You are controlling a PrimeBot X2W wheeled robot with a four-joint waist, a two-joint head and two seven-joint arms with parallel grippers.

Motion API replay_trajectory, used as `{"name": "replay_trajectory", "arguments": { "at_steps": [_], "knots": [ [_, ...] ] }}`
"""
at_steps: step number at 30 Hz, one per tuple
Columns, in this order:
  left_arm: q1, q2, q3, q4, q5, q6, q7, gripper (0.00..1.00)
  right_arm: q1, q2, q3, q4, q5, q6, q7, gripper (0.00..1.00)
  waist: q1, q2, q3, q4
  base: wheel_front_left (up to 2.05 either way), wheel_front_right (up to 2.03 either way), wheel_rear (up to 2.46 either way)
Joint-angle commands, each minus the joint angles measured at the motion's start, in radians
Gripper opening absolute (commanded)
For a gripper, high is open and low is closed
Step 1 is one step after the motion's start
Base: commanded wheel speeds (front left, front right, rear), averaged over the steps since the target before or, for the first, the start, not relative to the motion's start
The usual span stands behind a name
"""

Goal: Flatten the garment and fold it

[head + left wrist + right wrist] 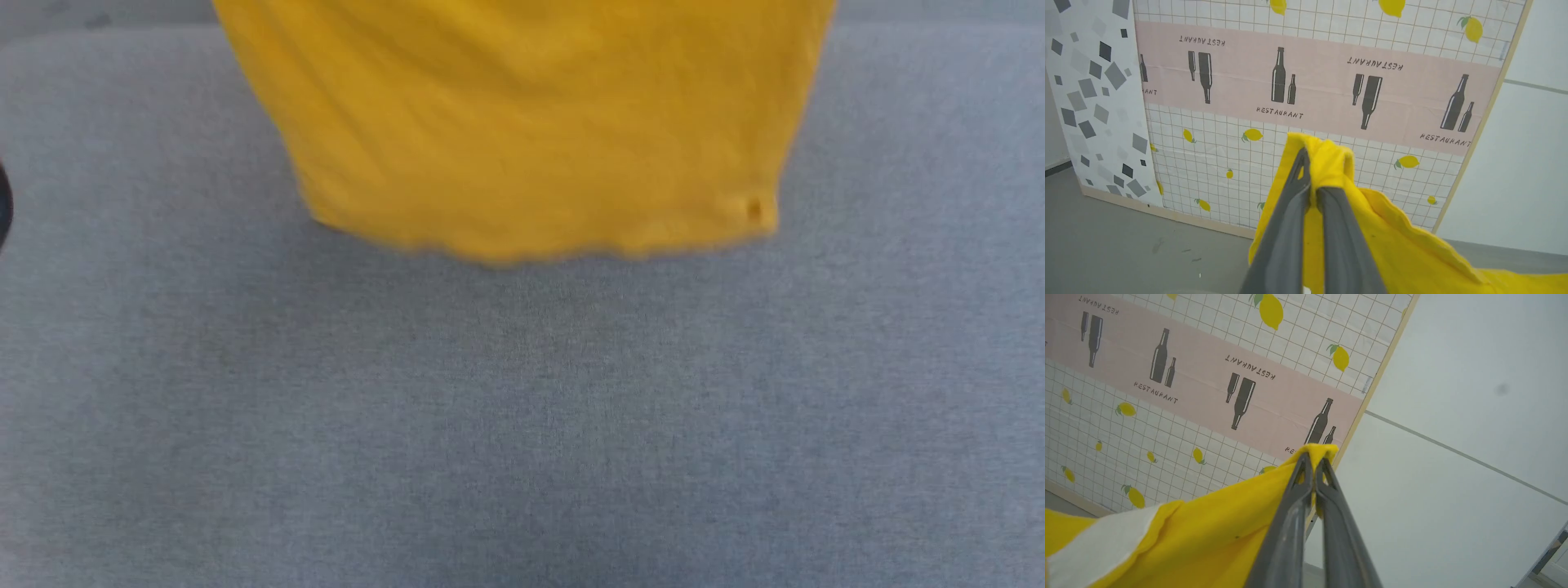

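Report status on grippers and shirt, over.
Both shut on garment: left gripper, right gripper. Cloth hanging, hem blurred above grey surface. Beyond it, patterned panel.

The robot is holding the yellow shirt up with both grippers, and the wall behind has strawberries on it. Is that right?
Not quite. The wall panel has lemons on it, not strawberries; the left wrist view shows them. The rest is right: the left gripper and the right gripper are both shut on the yellow shirt, holding it up.
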State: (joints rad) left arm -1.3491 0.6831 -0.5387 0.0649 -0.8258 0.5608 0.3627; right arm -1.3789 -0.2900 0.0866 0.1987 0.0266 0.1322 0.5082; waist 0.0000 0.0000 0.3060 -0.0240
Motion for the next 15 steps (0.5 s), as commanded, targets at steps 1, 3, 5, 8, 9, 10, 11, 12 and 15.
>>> {"name": "replay_trajectory", "arguments": {
  "at_steps": [1, 3, 5, 8, 9, 10, 11, 12, 15],
  "knots": [
    [-0.05, -0.025, -0.003, 0.028, 0.021, 0.003, -0.021, 0.0, -0.048, 0.01, 0.012, 0.029, -0.021, -0.002, -0.02, 0.0, 0.0, 0.0, 0.128, -0.006, 0.0, 0.0, 0.0],
    [-0.111, -0.064, -0.002, 0.073, 0.036, 0.001, -0.05, 0.0, -0.117, 0.018, 0.026, 0.076, -0.049, -0.002, -0.044, 0.0, 0.0, 0.0, 0.164, -0.003, 0.0, 0.0, 0.0],
    [-0.165, -0.099, 0.001, 0.111, 0.05, -0.001, -0.085, 0.0, -0.186, 0.025, 0.038, 0.124, -0.077, -0.002, -0.072, 0.0, 0.0, 0.0, 0.197, 0.003, 0.0, 0.0, 0.0],
    [-0.242, -0.149, 0.023, 0.17, 0.06, -0.011, -0.155, 0.0, -0.285, 0.026, 0.052, 0.187, -0.119, -0.002, -0.112, 0.0, 0.0, 0.0, 0.249, 0.012, 0.0, 0.0, 0.0],
    [-0.257, -0.158, 0.028, 0.186, 0.063, -0.019, -0.178, 0.0, -0.306, 0.027, 0.052, 0.204, -0.126, -0.002, -0.121, 0.0, 0.0, 0.0, 0.26, 0.014, 0.0, 0.0, 0.0],
    [-0.273, -0.169, 0.037, 0.203, 0.062, -0.026, -0.203, 0.0, -0.332, 0.027, 0.051, 0.222, -0.135, -0.002, -0.131, 0.0, 0.0, 0.0, 0.279, 0.017, 0.0, 0.0, 0.0],
    [-0.282, -0.177, 0.045, 0.216, 0.062, -0.031, -0.224, 0.0, -0.349, 0.025, 0.05, 0.236, -0.142, -0.002, -0.142, 0.0, 0.0, 0.0, 0.292, 0.02, 0.0, 0.0, 0.0],
    [-0.29, -0.183, 0.051, 0.228, 0.063, -0.04, -0.248, 0.0, -0.366, 0.023, 0.047, 0.252, -0.149, -0.002, -0.154, 0.0, 0.0, 0.0, 0.31, 0.024, 0.0, 0.0, 0.0],
    [-0.281, -0.202, 0.076, 0.249, 0.051, -0.065, -0.323, 0.0, -0.386, 0.011, 0.04, 0.289, -0.17, -0.002, -0.19, 0.0, 0.0, 0.0, 0.352, 0.032, 0.0, 0.0, 0.0]
  ]
}}
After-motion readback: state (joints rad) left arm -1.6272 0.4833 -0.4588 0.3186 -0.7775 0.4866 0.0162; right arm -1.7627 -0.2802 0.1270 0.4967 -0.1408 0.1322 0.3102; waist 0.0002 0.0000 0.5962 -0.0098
